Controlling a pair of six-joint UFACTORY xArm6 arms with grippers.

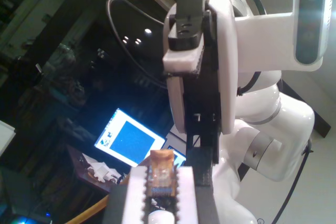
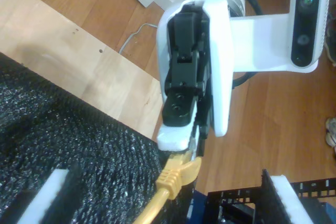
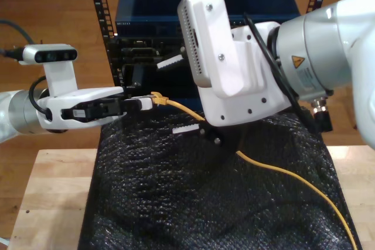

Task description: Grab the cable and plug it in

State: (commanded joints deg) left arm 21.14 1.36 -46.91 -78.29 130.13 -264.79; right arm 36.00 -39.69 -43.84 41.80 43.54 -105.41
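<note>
The yellow-orange cable (image 3: 275, 168) runs from the exterior view's lower right across the black foam up to its boot (image 3: 161, 99). My first gripper (image 3: 143, 102), on the arm at the exterior view's left, is shut on the cable's tip just in front of the rack. In the second wrist view the yellow boot (image 2: 178, 174) sticks out past my first gripper (image 2: 184, 141), and the plug itself is mostly hidden by the fingers. My second gripper (image 3: 177, 95), on the big arm at the exterior view's right, stands open above the cable, its toothed fingers (image 1: 157, 198) wide apart and holding nothing.
A rack (image 3: 111, 39) with a blue network unit (image 3: 246, 4) and a row of ports (image 3: 137, 57) stands behind the table. Black foam matting (image 3: 176, 203) covers the wooden table (image 3: 47, 203). In the first wrist view a lit monitor (image 1: 128, 142) glows in a dark background.
</note>
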